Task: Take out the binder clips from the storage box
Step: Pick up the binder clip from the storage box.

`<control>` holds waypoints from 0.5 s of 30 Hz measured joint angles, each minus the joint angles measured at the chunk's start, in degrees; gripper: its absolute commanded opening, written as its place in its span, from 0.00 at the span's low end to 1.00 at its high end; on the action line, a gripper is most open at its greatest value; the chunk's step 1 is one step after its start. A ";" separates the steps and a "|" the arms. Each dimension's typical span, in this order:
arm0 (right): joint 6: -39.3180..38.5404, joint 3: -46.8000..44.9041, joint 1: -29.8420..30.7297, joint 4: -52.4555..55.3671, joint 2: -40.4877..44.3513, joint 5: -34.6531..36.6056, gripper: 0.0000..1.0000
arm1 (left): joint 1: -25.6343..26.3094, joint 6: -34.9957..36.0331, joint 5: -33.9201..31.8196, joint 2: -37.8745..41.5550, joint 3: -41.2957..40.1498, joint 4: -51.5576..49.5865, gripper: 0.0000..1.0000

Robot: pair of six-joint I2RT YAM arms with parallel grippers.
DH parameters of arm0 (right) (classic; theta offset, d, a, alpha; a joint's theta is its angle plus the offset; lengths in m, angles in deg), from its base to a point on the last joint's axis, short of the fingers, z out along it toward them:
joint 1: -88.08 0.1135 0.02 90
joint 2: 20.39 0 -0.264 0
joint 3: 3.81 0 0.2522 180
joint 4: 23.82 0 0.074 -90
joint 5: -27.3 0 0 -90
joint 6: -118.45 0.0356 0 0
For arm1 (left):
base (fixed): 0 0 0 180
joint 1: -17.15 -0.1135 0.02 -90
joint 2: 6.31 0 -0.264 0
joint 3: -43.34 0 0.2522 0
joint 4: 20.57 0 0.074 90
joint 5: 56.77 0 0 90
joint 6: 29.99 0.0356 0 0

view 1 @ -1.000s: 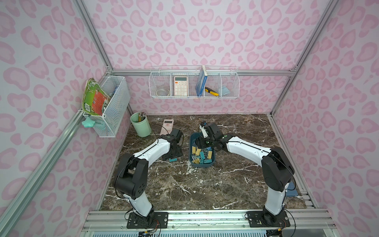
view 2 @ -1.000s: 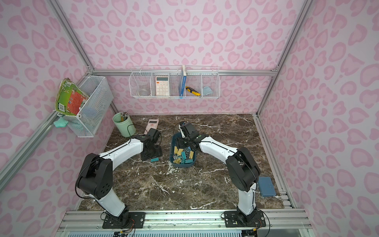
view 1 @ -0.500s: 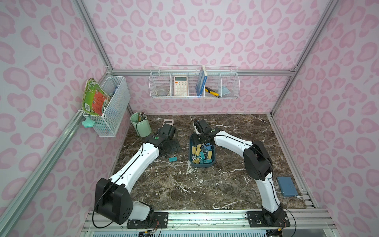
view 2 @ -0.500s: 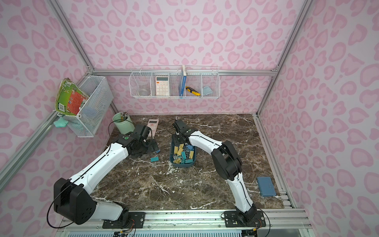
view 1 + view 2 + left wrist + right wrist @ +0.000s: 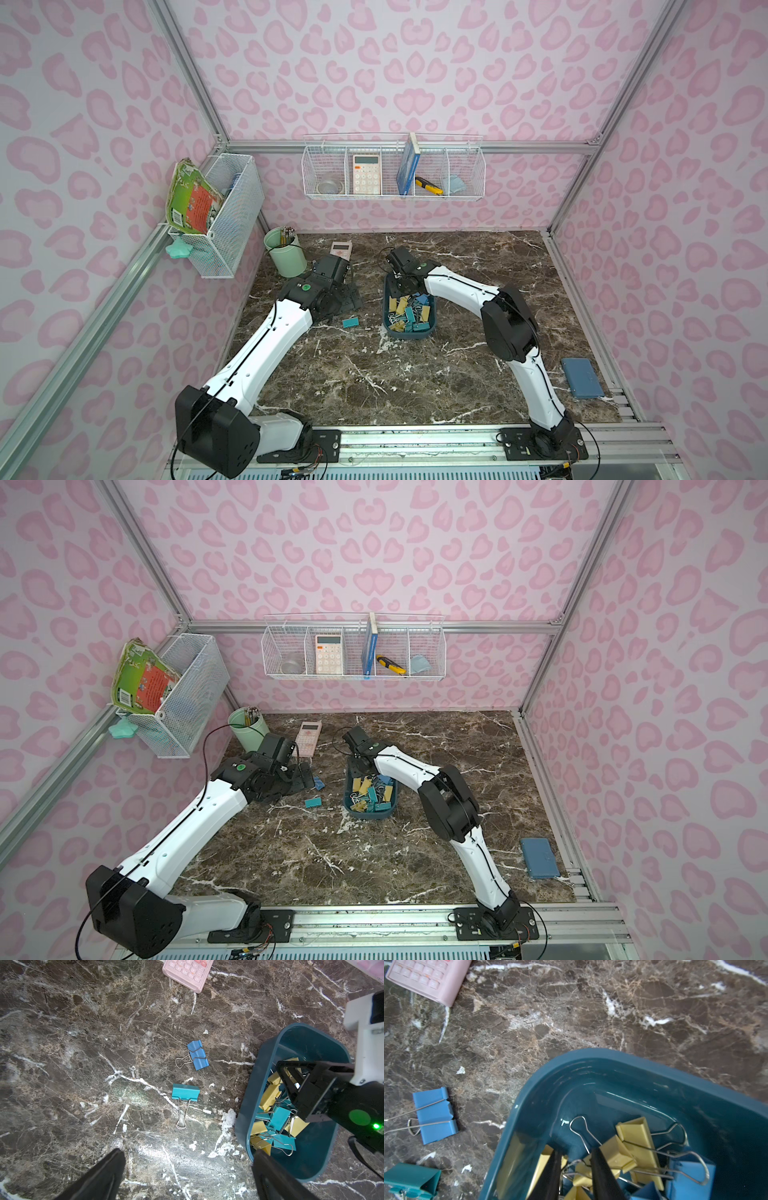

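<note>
Two binder clips (image 5: 185,1092) lie on the table (image 5: 83,1064) beside the storage box (image 5: 245,1105); the rest inside. Right gripper (image 5: 575,1152), jaws nearly together in the pile, hold uncertain: lift straight and slowly to shed tangled neighbours. Left gripper (image 5: 188,1151) gapes, empty.

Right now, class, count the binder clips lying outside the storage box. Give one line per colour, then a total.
Blue binder clip: 1
Teal binder clip: 1
Yellow binder clips: 0 outside; those in view lie in the storage box
Total outside: 2
</note>
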 measured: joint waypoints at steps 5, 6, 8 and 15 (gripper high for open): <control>0.68 -2.23 0.33 0.00 3.06 1.36 0.01 | 0.00 -0.26 0.15 0.79 -0.20 0.02 0.99; 1.01 -2.82 0.37 0.04 3.78 1.60 0.00 | 0.00 -0.59 0.15 0.87 -0.20 0.02 0.99; 1.03 -4.31 0.52 -0.02 5.81 2.03 0.00 | 0.00 -0.70 0.22 0.92 -0.22 0.02 0.99; 1.49 -7.74 1.55 -0.20 13.60 4.17 0.00 | 0.00 -0.66 0.66 0.24 0.39 0.09 0.99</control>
